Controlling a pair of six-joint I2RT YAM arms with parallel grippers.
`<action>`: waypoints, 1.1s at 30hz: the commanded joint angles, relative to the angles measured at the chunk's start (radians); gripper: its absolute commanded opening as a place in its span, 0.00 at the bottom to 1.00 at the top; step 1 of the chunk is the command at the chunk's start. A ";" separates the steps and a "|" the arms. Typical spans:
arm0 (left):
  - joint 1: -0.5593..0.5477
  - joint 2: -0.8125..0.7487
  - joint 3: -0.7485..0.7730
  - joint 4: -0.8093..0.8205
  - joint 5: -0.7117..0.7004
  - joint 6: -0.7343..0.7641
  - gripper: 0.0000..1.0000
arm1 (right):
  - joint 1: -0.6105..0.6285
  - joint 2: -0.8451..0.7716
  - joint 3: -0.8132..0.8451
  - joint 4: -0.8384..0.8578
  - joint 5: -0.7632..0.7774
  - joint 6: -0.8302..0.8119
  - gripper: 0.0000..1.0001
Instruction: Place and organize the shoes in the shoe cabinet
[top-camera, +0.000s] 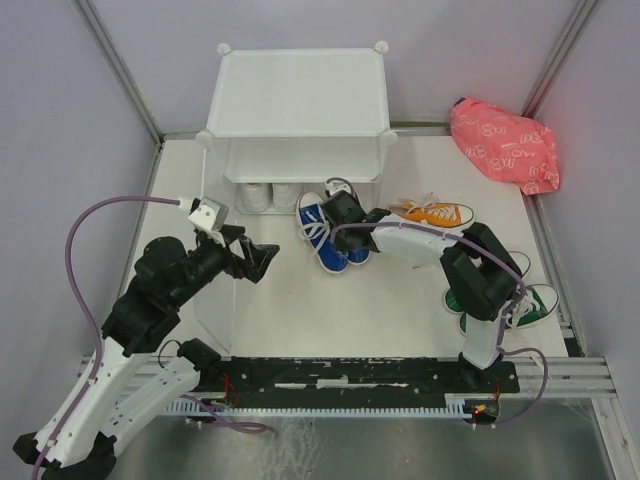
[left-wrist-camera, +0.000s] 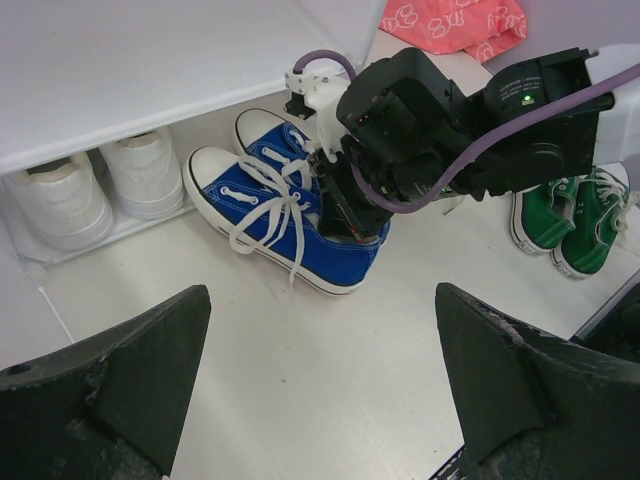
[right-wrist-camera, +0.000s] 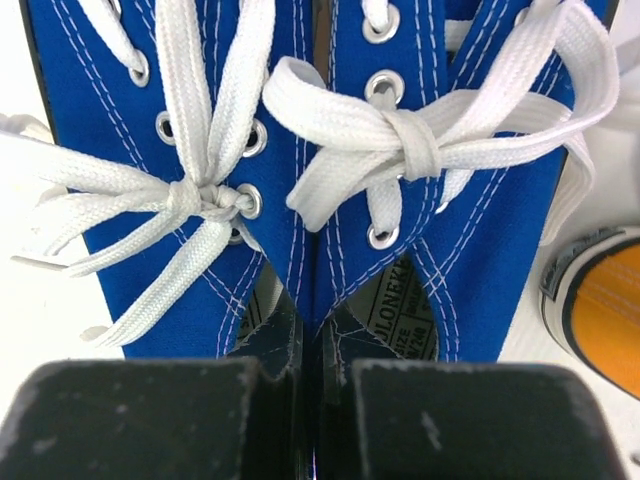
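A pair of blue shoes (top-camera: 322, 238) lies side by side on the table in front of the shoe cabinet (top-camera: 300, 95). My right gripper (top-camera: 346, 216) is shut on the two touching inner walls of the blue shoes (right-wrist-camera: 200, 130), one finger inside each shoe (right-wrist-camera: 310, 385). My left gripper (top-camera: 262, 260) is open and empty, left of the blue shoes (left-wrist-camera: 270, 215) and above bare table (left-wrist-camera: 320, 370). A white pair (top-camera: 262, 196) stands inside the cabinet's lower level, also seen in the left wrist view (left-wrist-camera: 100, 185). An orange shoe (top-camera: 440, 213) and a green pair (top-camera: 525, 300) lie to the right.
A pink patterned bag (top-camera: 505, 145) lies at the back right. The cabinet's translucent front panel (top-camera: 215, 295) hangs open to the left, under my left arm. The orange shoe's heel (right-wrist-camera: 600, 310) is close to the right of the blue pair.
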 joint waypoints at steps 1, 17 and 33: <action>0.001 0.000 0.043 0.015 -0.006 -0.020 0.99 | -0.019 -0.004 0.098 0.251 0.116 0.043 0.01; 0.002 0.027 0.047 0.001 -0.010 -0.011 0.99 | -0.040 0.061 0.241 0.334 0.315 0.087 0.02; 0.002 0.062 0.049 0.003 -0.013 -0.006 0.99 | -0.124 0.212 0.376 0.444 0.281 0.021 0.02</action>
